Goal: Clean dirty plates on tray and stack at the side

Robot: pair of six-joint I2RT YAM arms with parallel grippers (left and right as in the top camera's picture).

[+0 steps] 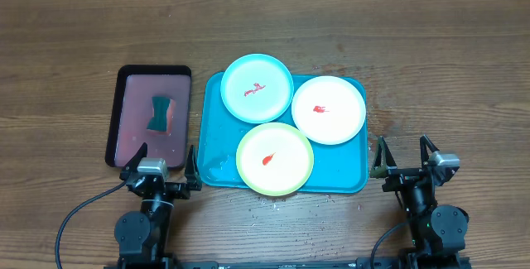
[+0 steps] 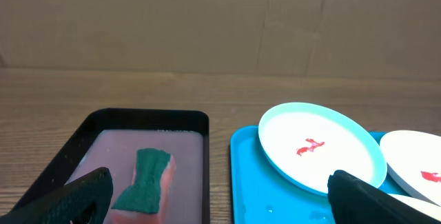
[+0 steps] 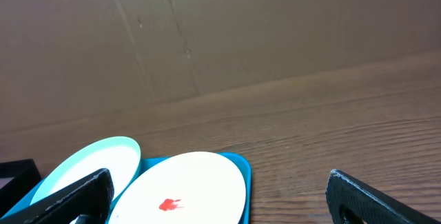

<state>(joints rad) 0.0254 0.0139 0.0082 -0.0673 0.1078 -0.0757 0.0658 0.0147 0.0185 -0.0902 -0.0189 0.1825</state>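
Observation:
Three plates lie on the turquoise tray [image 1: 214,163]: a light blue plate [image 1: 257,88] at the back left, a white plate [image 1: 329,109] at the back right, a yellow-green plate [image 1: 275,159] at the front. Each has a red sauce smear. The light blue plate [image 2: 320,147] and tray [image 2: 255,189] also show in the left wrist view; the white plate [image 3: 182,189] in the right wrist view. My left gripper [image 1: 161,160] is open and empty at the table's front, left of the tray. My right gripper [image 1: 404,155] is open and empty to the tray's right.
A smaller black-rimmed pinkish tray [image 1: 124,108] stands left of the turquoise tray, with a green-topped sponge [image 1: 159,112] in it; the sponge [image 2: 148,180] also shows in the left wrist view. Water drops lie on the wood by the turquoise tray's front edge.

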